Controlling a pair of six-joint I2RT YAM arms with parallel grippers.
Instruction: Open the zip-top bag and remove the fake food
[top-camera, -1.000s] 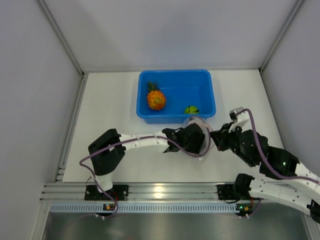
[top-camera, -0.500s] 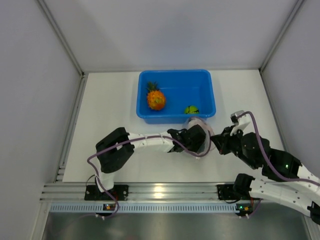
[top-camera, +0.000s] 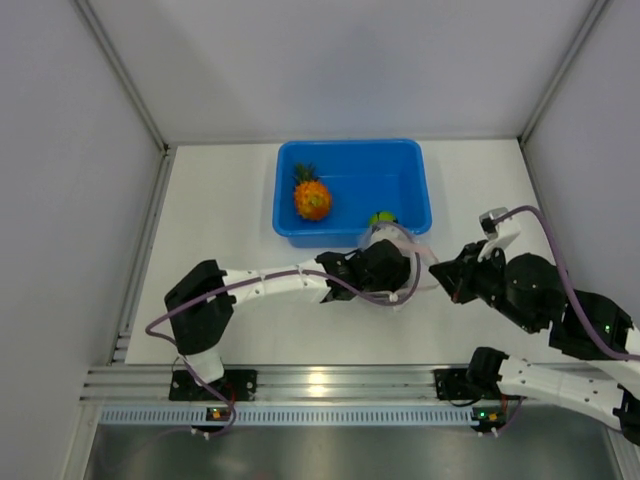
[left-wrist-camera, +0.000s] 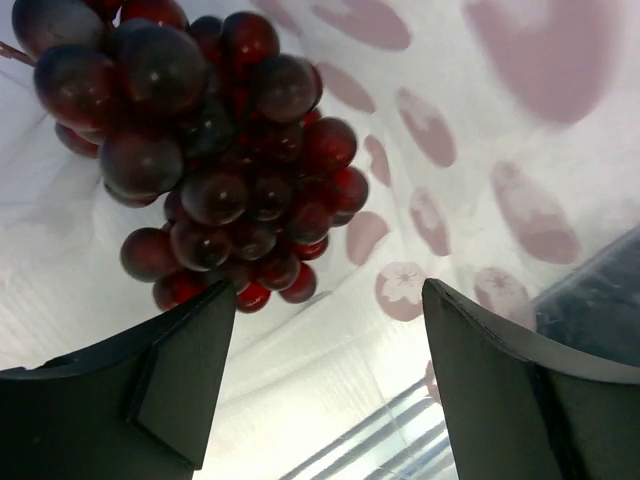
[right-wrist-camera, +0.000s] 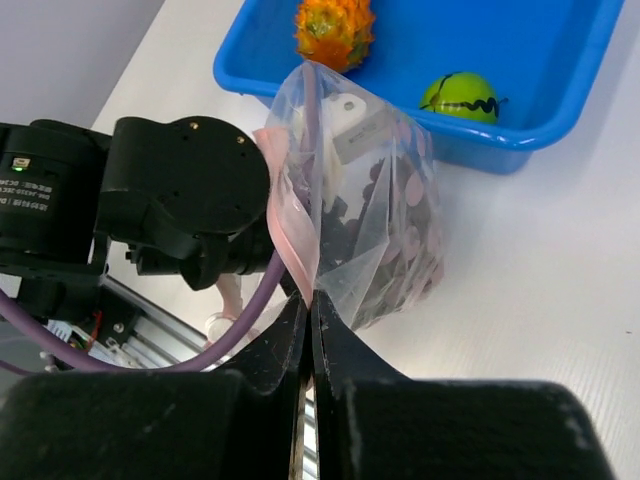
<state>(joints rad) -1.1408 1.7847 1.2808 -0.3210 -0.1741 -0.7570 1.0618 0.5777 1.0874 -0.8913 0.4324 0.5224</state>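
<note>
The right pincer (right-wrist-camera: 308, 305) pinches shut on the zip-top bag (right-wrist-camera: 385, 200), holding its mouth up just before the blue tub (top-camera: 350, 143) so the left pincer (left-wrist-camera: 325, 300), spread wide and empty inside, can reach the grape bunch (left-wrist-camera: 215, 150).

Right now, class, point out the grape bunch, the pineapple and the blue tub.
grape bunch (left-wrist-camera: 215, 150), left wrist view, middle of the cluster
pineapple (top-camera: 312, 200), top external view, orange body
blue tub (top-camera: 350, 146), top external view, far rim
</note>
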